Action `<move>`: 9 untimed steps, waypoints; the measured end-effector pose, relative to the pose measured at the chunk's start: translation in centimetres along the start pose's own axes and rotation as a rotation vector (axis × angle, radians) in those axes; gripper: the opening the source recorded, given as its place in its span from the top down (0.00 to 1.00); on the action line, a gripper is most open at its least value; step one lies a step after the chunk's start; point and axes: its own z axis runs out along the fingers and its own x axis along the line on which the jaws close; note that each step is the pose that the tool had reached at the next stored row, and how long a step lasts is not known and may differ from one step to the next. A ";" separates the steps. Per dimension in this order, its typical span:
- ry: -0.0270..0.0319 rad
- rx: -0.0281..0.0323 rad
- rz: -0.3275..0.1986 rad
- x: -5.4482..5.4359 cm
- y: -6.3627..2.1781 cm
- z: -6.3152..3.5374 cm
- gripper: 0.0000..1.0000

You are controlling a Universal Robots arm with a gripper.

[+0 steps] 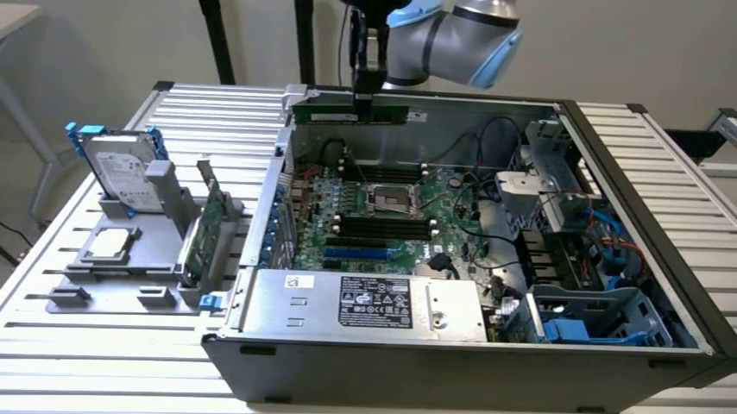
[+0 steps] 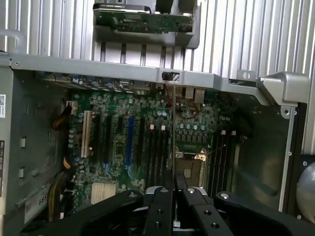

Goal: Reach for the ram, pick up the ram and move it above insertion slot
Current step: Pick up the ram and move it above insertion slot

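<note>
Slatted table [image 1: 103, 345] is seen beneath everything, and on it the open case [image 1: 461, 371] is set. Well below the claw [image 1: 366, 102], the board [image 1: 345, 185] is laid bare, and its dark slots [image 1: 381, 228] are found almost straight underneath. The ram [image 1: 334, 113] is clamped in the shut claw and is raised clear above the case. For this step, the stick is best held level, parallel to the slots and centred over one, so that tilt is avoided.
</note>
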 end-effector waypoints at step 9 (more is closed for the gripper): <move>-0.0005 -0.0005 0.006 0.0 -3.80 1.51 0.87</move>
